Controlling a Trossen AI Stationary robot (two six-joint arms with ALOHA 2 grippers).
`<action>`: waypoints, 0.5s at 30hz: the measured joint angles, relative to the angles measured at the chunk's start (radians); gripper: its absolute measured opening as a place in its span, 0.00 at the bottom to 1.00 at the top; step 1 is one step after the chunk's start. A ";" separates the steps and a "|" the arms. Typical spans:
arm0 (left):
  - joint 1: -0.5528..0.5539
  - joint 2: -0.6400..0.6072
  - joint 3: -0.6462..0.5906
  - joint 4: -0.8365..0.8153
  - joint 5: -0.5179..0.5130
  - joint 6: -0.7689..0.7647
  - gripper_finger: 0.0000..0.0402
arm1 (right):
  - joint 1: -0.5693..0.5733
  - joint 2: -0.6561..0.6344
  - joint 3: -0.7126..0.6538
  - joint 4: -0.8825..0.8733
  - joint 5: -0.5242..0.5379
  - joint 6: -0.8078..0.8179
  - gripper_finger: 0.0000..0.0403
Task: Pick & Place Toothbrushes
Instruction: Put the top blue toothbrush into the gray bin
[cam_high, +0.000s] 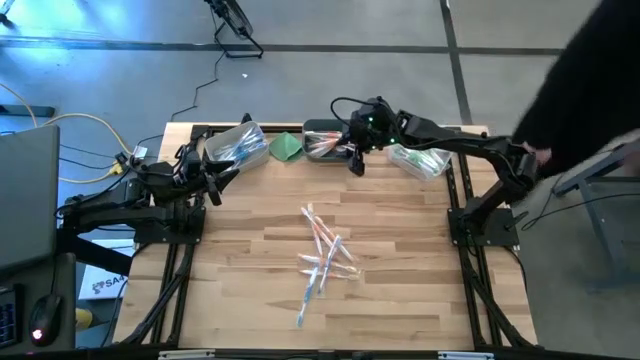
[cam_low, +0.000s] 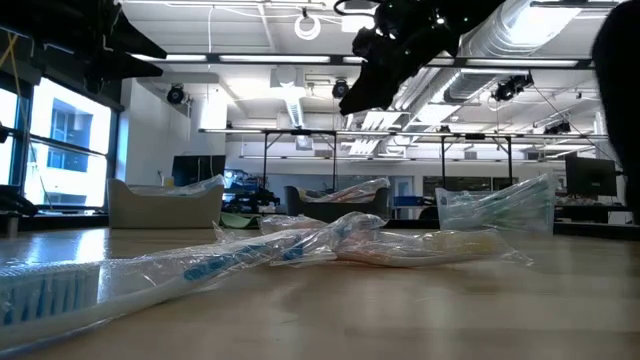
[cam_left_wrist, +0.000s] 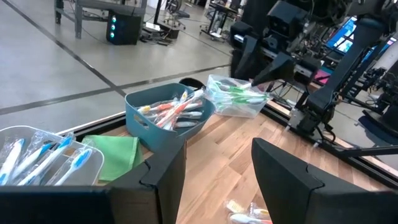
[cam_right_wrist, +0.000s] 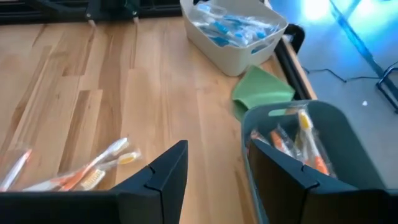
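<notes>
Wooden table (cam_high: 400, 250): loose toothbrushes (cam_high: 322, 258) lie mid-table. Right gripper (cam_high: 355, 160) hovers open and empty at the near rim of the dark middle bin (cam_high: 322, 128), far edge. Left gripper (cam_high: 212, 186) waits open, far left. Judged: between placements; next move needs a reach back to the pile.

The table (cam_high: 400, 290) is pale planked wood with a smooth, faintly shiny finish, the toothbrushes (cam_high: 322, 258) lie in crinkly glossy clear plastic wrappers, the green cloth (cam_right_wrist: 261, 88) looks soft and matt, and the middle bin (cam_left_wrist: 163, 127) is smooth blue-grey plastic.
</notes>
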 joint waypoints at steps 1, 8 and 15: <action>0.000 0.000 0.000 0.002 0.000 0.000 0.45 | 0.000 0.000 0.000 0.005 0.003 -0.001 0.41; 0.000 0.000 0.000 0.012 0.000 -0.077 0.45 | -0.004 0.000 0.000 0.015 0.014 -0.017 0.41; 0.000 0.000 0.000 0.036 -0.003 -0.094 0.45 | -0.004 0.000 0.000 0.089 0.021 -0.075 0.41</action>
